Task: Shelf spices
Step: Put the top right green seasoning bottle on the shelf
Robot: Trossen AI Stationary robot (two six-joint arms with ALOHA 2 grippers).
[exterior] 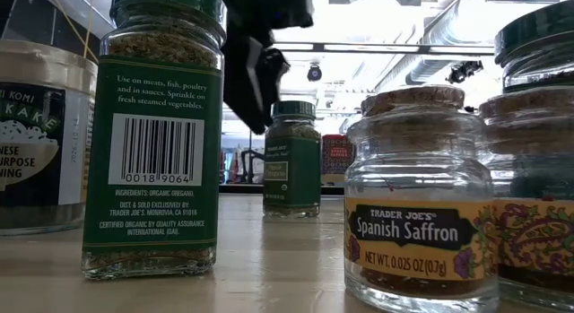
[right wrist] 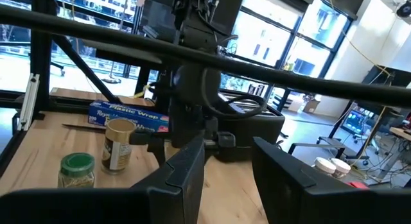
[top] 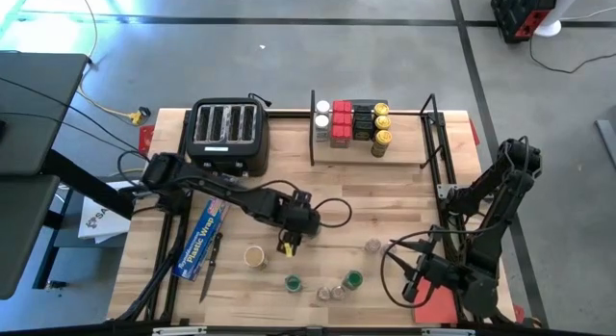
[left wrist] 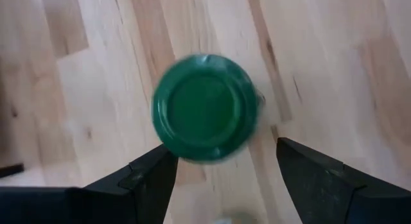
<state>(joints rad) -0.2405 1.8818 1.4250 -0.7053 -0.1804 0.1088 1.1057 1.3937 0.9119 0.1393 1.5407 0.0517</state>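
Closest to the low camera stood two small jars: an oregano jar [exterior: 157,138] with a green label and a squat cork-topped saffron jar [exterior: 420,196], both upright on the wooden table [top: 385,211] with a gap between them. Over the front middle of the table the left gripper [top: 289,242] hung pointing down, its fingers [left wrist: 149,179] spread wide and holding nothing; in its wrist view a green-lidded jar [left wrist: 205,108] sat directly below, just ahead of the open jaws. From above, that jar was hidden by the gripper, behind the loose front row of a tan-lidded jar [top: 254,256], two other green-lidded ones [top: 353,278] and a few tiny clear jars. The shelf [top: 371,134] stood at the back beside the black toaster [top: 228,134], already carrying red tins, black boxes and yellow-lidded jars. The right gripper [top: 416,283] waited raised at the front right corner with its jaws partly apart and empty. The step in hand looked like the approach to a grasp. To do it well, the left gripper should centre the lid between its fingers first, then descend straight so neither finger tips the jar, closing on the glass body below the lid rather than on the lid's rim. The plastic-wrap box [top: 202,240] lay well clear to the left.
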